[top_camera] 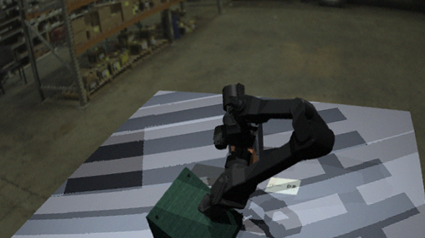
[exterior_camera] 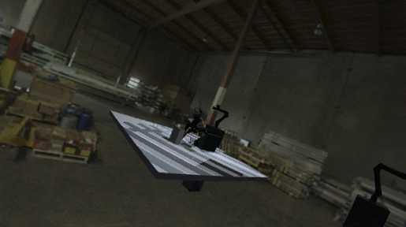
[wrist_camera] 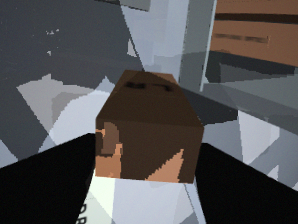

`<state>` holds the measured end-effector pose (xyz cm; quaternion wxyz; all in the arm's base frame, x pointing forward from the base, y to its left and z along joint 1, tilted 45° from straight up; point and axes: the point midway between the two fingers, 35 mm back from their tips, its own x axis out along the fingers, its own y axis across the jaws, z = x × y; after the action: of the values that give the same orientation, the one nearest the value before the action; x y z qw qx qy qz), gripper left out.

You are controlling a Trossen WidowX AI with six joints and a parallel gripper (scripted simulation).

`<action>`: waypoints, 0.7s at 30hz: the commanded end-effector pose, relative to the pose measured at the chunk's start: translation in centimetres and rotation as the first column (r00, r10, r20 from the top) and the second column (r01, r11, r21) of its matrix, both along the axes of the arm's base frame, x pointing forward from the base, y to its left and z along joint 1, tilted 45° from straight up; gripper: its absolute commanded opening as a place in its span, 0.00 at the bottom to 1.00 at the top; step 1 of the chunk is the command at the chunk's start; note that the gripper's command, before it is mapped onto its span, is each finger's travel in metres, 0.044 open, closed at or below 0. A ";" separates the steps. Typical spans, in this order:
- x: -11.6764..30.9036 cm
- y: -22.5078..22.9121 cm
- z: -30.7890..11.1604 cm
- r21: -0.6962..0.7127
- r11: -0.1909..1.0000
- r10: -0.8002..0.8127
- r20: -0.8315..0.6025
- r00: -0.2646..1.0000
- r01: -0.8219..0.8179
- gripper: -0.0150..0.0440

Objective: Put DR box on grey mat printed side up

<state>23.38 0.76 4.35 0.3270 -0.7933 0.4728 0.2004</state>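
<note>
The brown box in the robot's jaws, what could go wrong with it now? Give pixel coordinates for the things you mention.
The box (wrist_camera: 147, 135) is pinched only at its sides, so it might slip or twist if the arm moves fast. The bin (top_camera: 260, 141) (exterior_camera: 177, 135) (wrist_camera: 196, 45) is close by, so a swing that way could perhaps bump it and tip the boxes inside. And the dark print on the held box is too shadowy to read here, so it could be the wrong one.
</note>
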 end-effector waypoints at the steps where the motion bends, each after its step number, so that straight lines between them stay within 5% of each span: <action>1: 0.0 -0.4 -0.3 0.000 1.000 0.002 0.001 1.000 -0.002 0.52; 7: -0.1 -0.3 -0.3 -0.002 1.000 -0.001 0.000 1.000 0.001 0.66; 21: 1.1 -0.1 -0.2 -0.001 0.999 -0.052 -0.054 0.997 0.052 0.66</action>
<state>23.95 0.48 4.05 0.3174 -0.7839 0.4909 0.2094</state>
